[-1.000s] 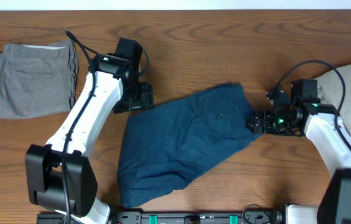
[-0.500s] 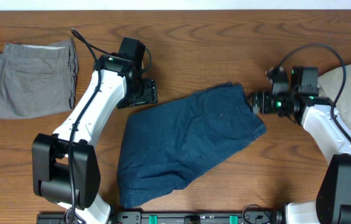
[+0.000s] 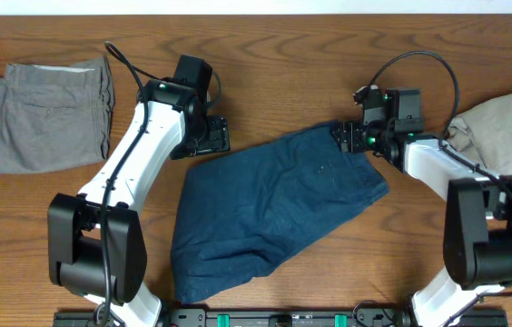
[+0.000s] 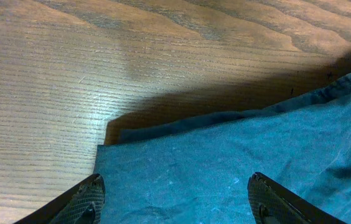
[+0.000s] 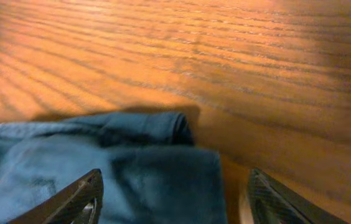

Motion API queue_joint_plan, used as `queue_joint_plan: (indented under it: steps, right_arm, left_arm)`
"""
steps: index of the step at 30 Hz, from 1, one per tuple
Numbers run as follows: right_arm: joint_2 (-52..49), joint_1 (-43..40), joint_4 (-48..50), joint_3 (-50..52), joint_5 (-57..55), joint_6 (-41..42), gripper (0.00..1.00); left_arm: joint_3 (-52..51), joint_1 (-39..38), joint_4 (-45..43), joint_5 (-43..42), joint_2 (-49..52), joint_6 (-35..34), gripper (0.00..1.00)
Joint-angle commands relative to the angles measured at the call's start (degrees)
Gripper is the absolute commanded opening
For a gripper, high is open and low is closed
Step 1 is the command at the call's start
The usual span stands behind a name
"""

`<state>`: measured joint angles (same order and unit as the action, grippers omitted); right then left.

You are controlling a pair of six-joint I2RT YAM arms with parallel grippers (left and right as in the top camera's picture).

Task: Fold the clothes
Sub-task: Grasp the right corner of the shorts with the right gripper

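Observation:
The dark navy shorts (image 3: 274, 209) lie spread on the wooden table, slanting from upper right to lower left. My left gripper (image 3: 212, 136) is open over the shorts' upper left corner; in the left wrist view the cloth (image 4: 238, 168) fills the space between the spread fingertips (image 4: 88, 196). My right gripper (image 3: 347, 138) is open at the shorts' upper right corner; in the right wrist view a folded cloth edge (image 5: 157, 168) lies between the fingers (image 5: 79, 199), with bare wood to the right.
A folded grey garment (image 3: 47, 113) lies at the far left of the table. A beige garment (image 3: 506, 136) lies at the right edge, close to the right arm. The robot base (image 3: 283, 318) runs along the front edge.
My right gripper has moved up and to the left, from the shorts' right edge to their upper right corner. My left gripper shifted slightly up and right, then held still.

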<state>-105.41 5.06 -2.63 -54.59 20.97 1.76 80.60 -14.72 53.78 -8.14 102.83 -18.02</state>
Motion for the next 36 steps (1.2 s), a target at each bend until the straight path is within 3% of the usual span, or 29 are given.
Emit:
queue_joint_plan:
  steps: [1,4,6,11,21,26,27,30,36]
  right_arm:
    - [-1.4,0.3,1.4,-0.3,-0.4,3.2,0.66]
    - [-1.4,0.3,2.3,-0.3,0.5,3.5,0.56]
    - [-1.4,0.3,2.7,-0.3,1.0,4.0,0.36]
    - [-1.4,0.3,2.5,-0.3,4.3,4.0,0.01]
    - [2.2,0.1,0.1,-1.6,6.7,4.0,0.01]
    - [9.2,-0.1,-5.8,-4.2,-1.8,4.0,0.01]
    - [10.2,-0.1,-6.1,-4.2,-3.9,4.0,0.03]
    - [9.9,-0.1,-6.7,-4.2,-5.6,3.1,0.33]
    - [2.6,0.3,-6.1,-4.2,-3.2,2.4,0.33]
  left_arm:
    - [0.0,0.1,0.3,0.7,0.6,0.3,0.75]
    - [0.0,0.1,0.3,0.7,0.6,0.3,0.75]
    - [0.0,0.1,0.3,0.7,0.6,0.3,0.75]
    - [0.0,0.1,0.3,0.7,0.6,0.3,0.75]
    - [0.0,0.1,0.3,0.7,0.6,0.3,0.75]
    - [0.0,0.1,0.3,0.7,0.6,0.3,0.75]
    - [0.0,0.1,0.3,0.7,0.6,0.3,0.75]
    - [0.0,0.1,0.3,0.7,0.6,0.3,0.75]
    - [0.0,0.1,0.3,0.7,0.6,0.3,0.75]
